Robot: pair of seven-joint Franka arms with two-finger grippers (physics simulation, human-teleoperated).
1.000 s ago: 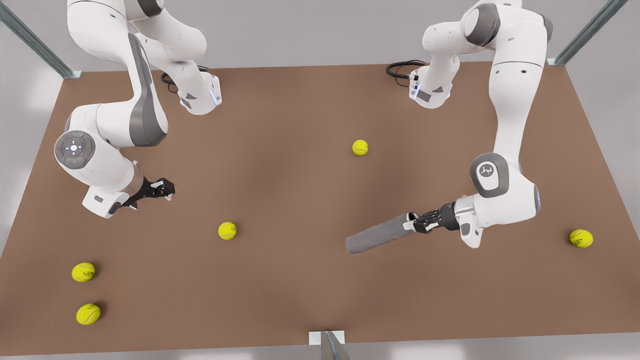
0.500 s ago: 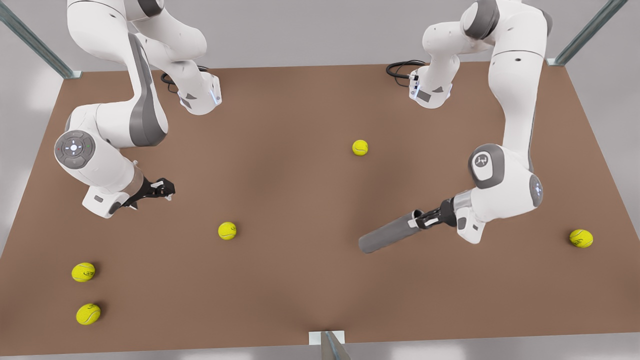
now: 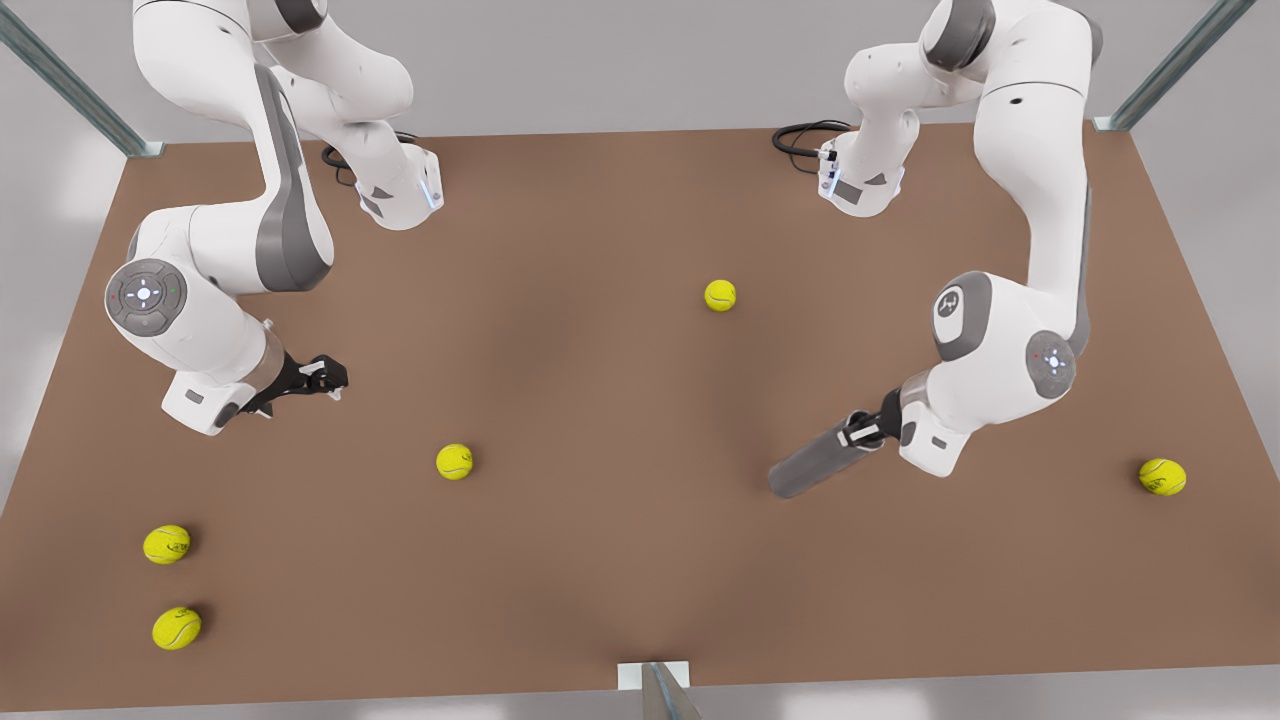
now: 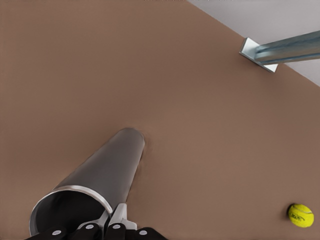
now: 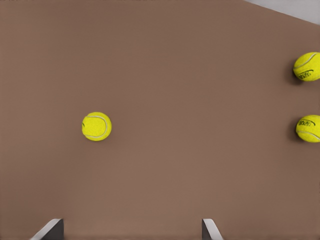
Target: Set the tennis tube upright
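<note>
The left hand (image 3: 858, 434) grips the slim grey metallic hollow tennis tube (image 3: 812, 466) by its lighter rim, pinching the thin wall; the tube tilts, its far end on the brown matte worktop (image 3: 600, 400) toward the near edge. The smooth wall could slip or pivot in so small a pinch, toppling the tube. The right hand (image 3: 318, 378) waits open near the opposite side edge.

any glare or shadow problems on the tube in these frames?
Left wrist view: bright highlight along the tennis tube's rim, interior dark, left gripper clamped on the rim. Front view: tube evenly lit, faint shadow on the table. Right gripper waits, open.
</note>
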